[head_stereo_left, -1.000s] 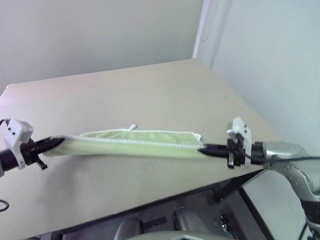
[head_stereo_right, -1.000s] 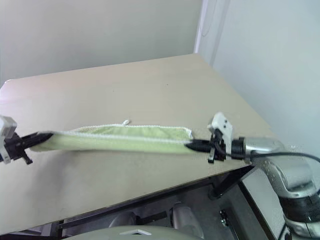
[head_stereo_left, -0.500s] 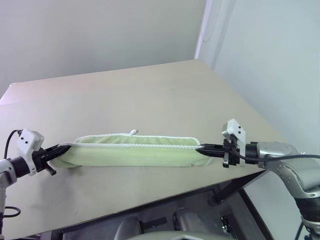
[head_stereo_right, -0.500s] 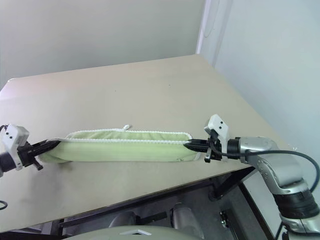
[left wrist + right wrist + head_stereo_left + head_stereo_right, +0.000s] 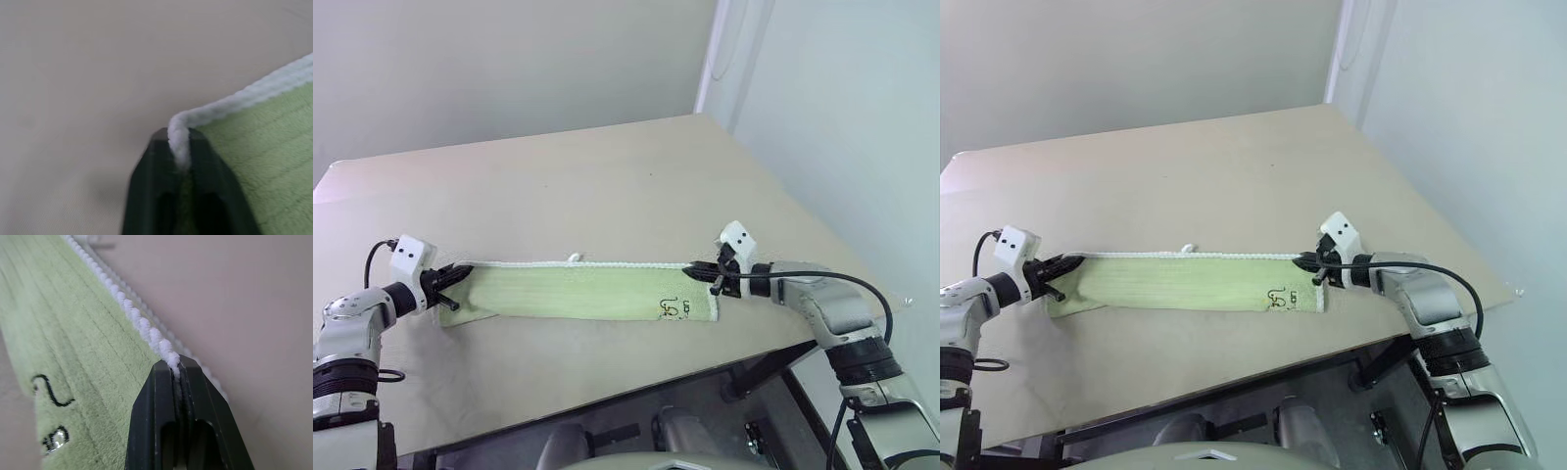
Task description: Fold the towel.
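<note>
The towel (image 5: 578, 292), light yellow-green with white stitched edging, lies flat on the table as a long narrow folded strip. Its small white loop tag (image 5: 574, 258) sticks out from the far edge. Black scribbled marks (image 5: 674, 307) show near its right end. My left gripper (image 5: 458, 274) sits low at the strip's far left corner, and in the left wrist view the edging (image 5: 234, 100) is pinched between the fingers. At the far right corner my right gripper (image 5: 693, 271) is shut on the edging (image 5: 142, 325).
The beige table (image 5: 607, 176) stretches bare behind the towel. Its right edge (image 5: 822, 245) runs close to my right arm, and the front edge lies just below the towel. A pale wall stands behind the table.
Both grippers moved forward and down. The towel, held stretched and sagging above the table a second ago, now lies flat on it with the scribbled marks showing.
</note>
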Robot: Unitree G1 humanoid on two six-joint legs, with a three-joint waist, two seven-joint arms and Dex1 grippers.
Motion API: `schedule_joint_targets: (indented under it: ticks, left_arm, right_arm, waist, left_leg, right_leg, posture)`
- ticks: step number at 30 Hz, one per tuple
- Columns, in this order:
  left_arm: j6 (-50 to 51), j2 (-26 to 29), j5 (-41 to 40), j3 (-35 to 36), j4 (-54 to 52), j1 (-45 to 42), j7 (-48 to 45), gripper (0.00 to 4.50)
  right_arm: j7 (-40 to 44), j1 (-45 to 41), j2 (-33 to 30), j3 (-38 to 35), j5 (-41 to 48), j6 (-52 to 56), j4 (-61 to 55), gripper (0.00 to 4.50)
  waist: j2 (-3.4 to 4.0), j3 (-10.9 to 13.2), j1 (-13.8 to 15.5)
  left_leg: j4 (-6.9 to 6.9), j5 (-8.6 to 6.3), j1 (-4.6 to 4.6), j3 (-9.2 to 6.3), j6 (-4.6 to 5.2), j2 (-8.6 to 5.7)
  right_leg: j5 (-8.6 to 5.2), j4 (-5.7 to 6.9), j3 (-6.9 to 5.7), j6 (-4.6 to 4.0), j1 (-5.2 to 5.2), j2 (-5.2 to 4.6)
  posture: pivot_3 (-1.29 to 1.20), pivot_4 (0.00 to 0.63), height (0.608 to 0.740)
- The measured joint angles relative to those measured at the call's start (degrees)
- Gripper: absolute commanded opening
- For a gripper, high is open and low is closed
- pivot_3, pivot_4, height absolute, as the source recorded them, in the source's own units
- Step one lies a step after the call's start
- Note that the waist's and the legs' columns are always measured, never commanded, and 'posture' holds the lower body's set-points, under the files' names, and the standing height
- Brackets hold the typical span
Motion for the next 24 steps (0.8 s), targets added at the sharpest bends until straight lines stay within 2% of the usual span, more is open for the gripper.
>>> schedule_joint_targets:
  ticks: [2,8,11,14,19,22,24]
  left_arm:
    - [0.07,-0.1,-0.37,0.1,0.01,-0.14,-0.2,2.13]
    - [0.33,-0.46,-2.01,0.89,0.13,-1.69,0.2,4.41]
    - [2.14,-0.42,-3.0,1.46,-2.24,-1.62,-0.03,4.5]
    - [6.22,0.2,-5.12,2.46,-8.27,-0.69,-1.17,4.5]
    - [19.78,3.65,-14.19,2.3,-28.52,6.81,-9.79,4.5]
    - [22.26,3.62,-15.22,0.44,-33.57,9.02,-11.42,4.5]
    - [22.8,3.08,-15.24,-1.32,-35.28,9.66,-11.89,4.5]
  right_arm:
    - [-0.61,-1.04,0.78,-0.13,-0.43,0.12,1.58,1.07]
    - [-1.82,-4.27,3.52,-1.32,-0.38,-0.11,2.86,3.35]
    - [-2.97,-4.36,4.03,-3.82,0.94,1.57,2.85,4.4]
    - [-4.71,-4.93,3.95,-10.78,6.8,10.13,1.7,4.4]
    - [-8.53,-3.1,2.86,-25.17,19.9,32.23,-4.16,4.4]
    - [-11.84,-1.43,6.17,-35.52,28.05,46.82,-6.08,4.4]
    - [-15.15,0.07,8.14,-40.42,33.72,52.8,-7.29,4.4]
  waist:
    - [0.0,0.0,-0.01]
    - [0.0,-0.01,-0.04]
    - [0.0,0.0,0.07]
    - [0.0,0.0,0.06]
    - [0.03,-0.01,-0.08]
    - [0.07,0.0,-0.1]
    - [0.07,0.0,-0.14]
  left_leg:
    - [0.02,0.01,0.02,0.0,0.0,0.0]
    - [0.02,0.01,0.02,-0.03,0.0,0.0]
    - [0.02,0.01,-0.03,-0.04,0.0,-0.02]
    - [0.03,0.01,-0.07,-0.04,0.0,-0.03]
    - [-0.08,-0.01,0.01,-0.05,0.02,0.0]
    - [-0.05,0.0,0.07,-0.06,0.03,0.01]
    - [-0.01,0.0,0.15,-0.07,0.03,0.01]
  right_leg:
    - [0.01,0.0,0.0,0.02,0.01,0.0]
    - [0.04,0.02,0.0,0.01,0.02,0.03]
    - [0.07,0.0,0.0,-0.03,0.01,0.0]
    - [0.08,-0.02,0.0,-0.03,0.01,-0.03]
    - [-0.01,-0.01,0.01,-0.04,0.01,0.0]
    - [-0.16,0.01,0.02,-0.04,0.04,0.07]
    - [-0.12,0.01,0.04,-0.08,0.12,0.09]
  posture:
    - [0.0,0.0,0.74]
    - [0.0,0.0,0.74]
    - [0.0,0.0,0.74]
    - [0.0,0.0,0.74]
    - [0.0,0.0,0.74]
    - [0.0,0.0,0.74]
    - [0.0,0.0,0.74]
